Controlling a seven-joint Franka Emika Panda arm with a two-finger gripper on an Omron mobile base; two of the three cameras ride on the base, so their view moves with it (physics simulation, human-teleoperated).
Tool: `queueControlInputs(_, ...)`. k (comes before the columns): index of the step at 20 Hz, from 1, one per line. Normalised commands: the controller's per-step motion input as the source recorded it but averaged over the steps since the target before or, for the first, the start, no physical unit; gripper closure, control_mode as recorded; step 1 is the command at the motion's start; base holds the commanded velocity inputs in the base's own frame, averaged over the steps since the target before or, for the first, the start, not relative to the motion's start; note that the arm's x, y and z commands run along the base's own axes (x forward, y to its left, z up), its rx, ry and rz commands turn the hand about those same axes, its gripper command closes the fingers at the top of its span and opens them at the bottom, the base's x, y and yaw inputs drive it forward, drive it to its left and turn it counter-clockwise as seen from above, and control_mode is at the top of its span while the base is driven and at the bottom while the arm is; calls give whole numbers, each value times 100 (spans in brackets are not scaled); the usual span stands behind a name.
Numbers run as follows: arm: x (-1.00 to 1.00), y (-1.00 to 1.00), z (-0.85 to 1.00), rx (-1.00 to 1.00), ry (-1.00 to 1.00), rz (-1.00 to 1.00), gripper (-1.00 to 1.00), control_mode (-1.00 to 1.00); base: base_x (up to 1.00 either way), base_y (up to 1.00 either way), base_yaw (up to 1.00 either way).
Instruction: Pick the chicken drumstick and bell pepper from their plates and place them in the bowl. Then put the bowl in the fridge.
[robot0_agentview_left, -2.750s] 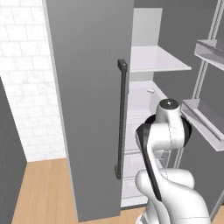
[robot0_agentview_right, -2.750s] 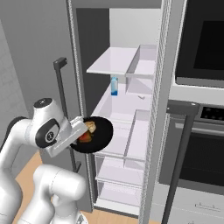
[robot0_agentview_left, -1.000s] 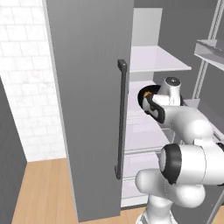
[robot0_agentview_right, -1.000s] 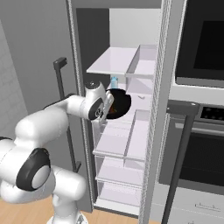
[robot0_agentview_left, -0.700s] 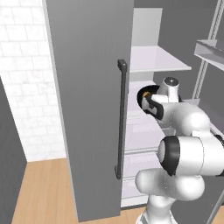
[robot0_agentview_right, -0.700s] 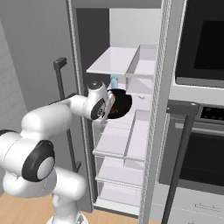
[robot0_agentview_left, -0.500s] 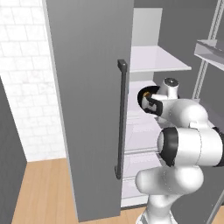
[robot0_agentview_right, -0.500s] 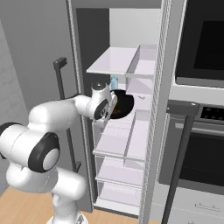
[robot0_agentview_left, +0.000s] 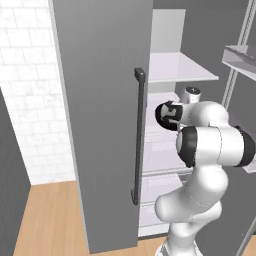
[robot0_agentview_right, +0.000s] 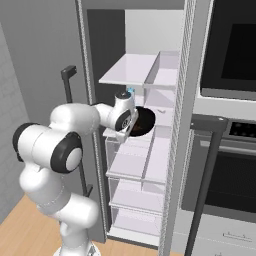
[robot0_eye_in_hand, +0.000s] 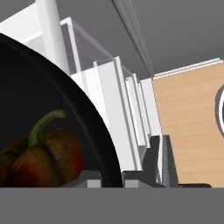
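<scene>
The bowl (robot0_agentview_right: 141, 121), its rim clamped in the hand (robot0_agentview_right: 131, 126), sits inside the open fridge (robot0_agentview_right: 150, 150) above a white shelf, bell pepper (robot0_eye_in_hand: 41, 151) inside.

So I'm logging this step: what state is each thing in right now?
fridge: door open
black bowl: held inside the fridge, above a shelf
bell pepper: in the bowl
gripper: shut on the bowl's rim
</scene>
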Motion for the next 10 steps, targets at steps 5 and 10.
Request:
queueControlInputs(5,24,-8,-9,0,3,6,100,-100,0,0,0)
queueControlInputs(10,12,-10,-24,0,2,4,100,-100,0,0,0)
